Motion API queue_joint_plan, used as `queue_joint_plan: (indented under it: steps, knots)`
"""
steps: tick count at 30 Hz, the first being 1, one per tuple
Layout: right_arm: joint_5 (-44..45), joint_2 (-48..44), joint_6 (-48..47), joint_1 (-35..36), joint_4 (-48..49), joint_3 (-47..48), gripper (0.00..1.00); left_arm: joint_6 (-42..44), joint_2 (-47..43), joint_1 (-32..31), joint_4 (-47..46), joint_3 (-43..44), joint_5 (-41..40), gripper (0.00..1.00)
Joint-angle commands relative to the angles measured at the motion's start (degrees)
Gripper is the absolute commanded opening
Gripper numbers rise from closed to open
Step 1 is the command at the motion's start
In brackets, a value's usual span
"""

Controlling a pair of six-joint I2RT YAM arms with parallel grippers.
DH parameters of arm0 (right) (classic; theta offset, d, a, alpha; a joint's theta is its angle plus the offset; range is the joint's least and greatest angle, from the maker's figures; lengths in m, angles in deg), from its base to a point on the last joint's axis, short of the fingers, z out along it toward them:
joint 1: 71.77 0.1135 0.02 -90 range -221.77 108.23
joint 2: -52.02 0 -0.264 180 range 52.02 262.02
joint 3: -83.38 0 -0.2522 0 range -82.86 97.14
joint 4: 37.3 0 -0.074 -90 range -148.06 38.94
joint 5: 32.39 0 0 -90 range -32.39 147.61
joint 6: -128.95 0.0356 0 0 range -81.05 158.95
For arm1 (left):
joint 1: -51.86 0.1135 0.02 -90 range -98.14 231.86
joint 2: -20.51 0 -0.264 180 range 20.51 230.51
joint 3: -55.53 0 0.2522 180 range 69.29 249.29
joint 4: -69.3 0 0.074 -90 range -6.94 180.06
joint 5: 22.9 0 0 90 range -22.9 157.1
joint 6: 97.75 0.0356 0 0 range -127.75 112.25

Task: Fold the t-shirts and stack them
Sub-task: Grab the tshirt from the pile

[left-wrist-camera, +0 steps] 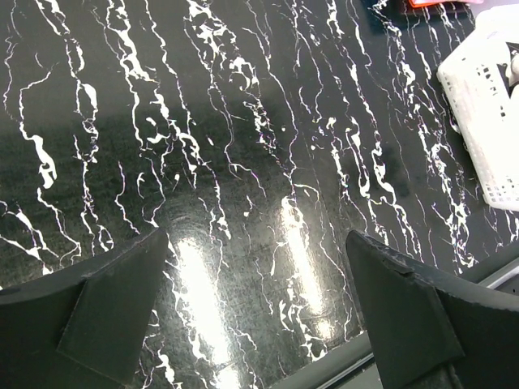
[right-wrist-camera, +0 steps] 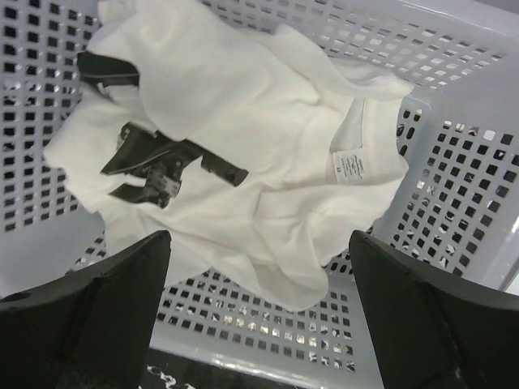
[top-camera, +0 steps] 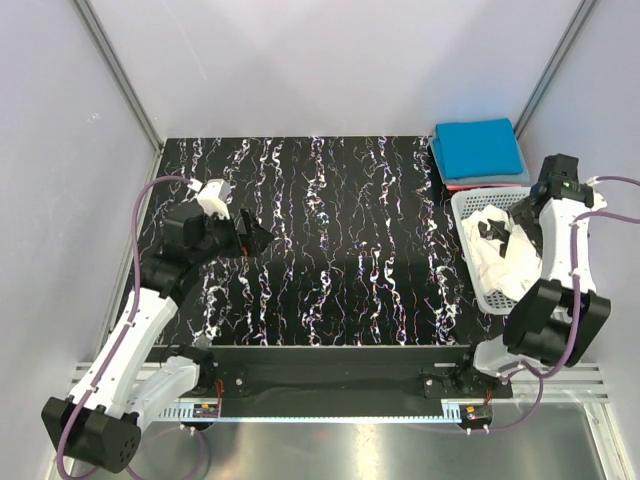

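The white shirt [right-wrist-camera: 243, 154] was found crumpled in the basket [right-wrist-camera: 462, 154], directly under the right end effector [right-wrist-camera: 259, 251], whose jaws were spread wide and empty. No long axis could be made out. The left end effector [left-wrist-camera: 255, 243], equally wide, was held over the surface [left-wrist-camera: 243, 121], well apart. Only the top view showed the folded blue shirt [top-camera: 478, 148] behind the basket.
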Motion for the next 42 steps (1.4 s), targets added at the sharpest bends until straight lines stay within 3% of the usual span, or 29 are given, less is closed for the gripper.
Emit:
queue_joint_plan:
  steps: [1, 14, 16, 17, 20, 21, 22, 25, 28, 35, 38, 40, 42]
  knots:
    - [-2.34, 3.42, 2.01, -2.40, 4.16, -2.44, 0.98, 0.76, -0.56, 0.19, -3.41, -0.39, 1.68, 0.99]
    - [-8.83, 15.19, 3.33, -5.39, 23.15, -10.80, 0.91, 1.46, 0.23, 0.37, -3.24, -0.13, 0.45, 0.99]
    - [-8.93, 17.30, 2.63, -5.39, 22.98, -10.19, 0.83, 1.38, 0.67, 0.63, -3.24, 0.05, 0.62, 0.99]
    - [-8.84, 17.57, 2.28, -5.39, 22.80, -9.93, 0.77, 1.38, 1.02, 0.72, -2.98, 0.13, 0.71, 0.99]
    - [-8.75, 16.00, -0.27, -5.39, 22.71, -8.96, 0.46, 1.29, 0.85, 0.72, -3.06, -0.04, 1.23, 0.99]
    - [-8.84, 13.90, -2.45, -5.39, 21.58, -8.35, 0.32, 1.20, 0.85, 0.72, -3.32, -0.21, 1.23, 0.99]
    - [-8.75, 12.66, -3.52, -5.39, 20.70, -5.99, 0.02, 1.20, 0.68, 0.72, -3.33, -0.30, 0.80, 0.99]
    - [-8.84, 6.44, -8.00, -5.39, 16.48, 0.15, 0.00, 0.94, 1.11, 1.33, -3.15, -0.13, 1.14, 0.99]
    - [-15.49, -0.17, -12.39, -5.39, 12.09, 8.23, 0.00, 0.59, 0.68, 1.69, -3.32, -0.30, 2.02, 0.99]
    - [-52.57, -9.41, -9.34, -5.30, 12.69, 26.35, 0.00, -2.93, 3.73, 4.06, -6.67, -0.92, 9.31, 0.99]
    - [-66.29, -9.94, 0.29, -5.04, 19.96, 35.15, 0.00, -3.28, 4.89, 4.32, -5.87, -0.21, 9.15, 0.99]
    - [-76.19, -9.94, 7.94, -4.87, 32.86, 38.41, 0.00, -4.07, 4.63, 4.32, -5.27, -0.13, 7.49, 0.99]
    - [-77.92, -9.33, 16.14, -3.90, 39.47, 40.95, 0.00, -6.70, 3.40, 4.24, -4.56, 0.05, 5.03, 0.99]
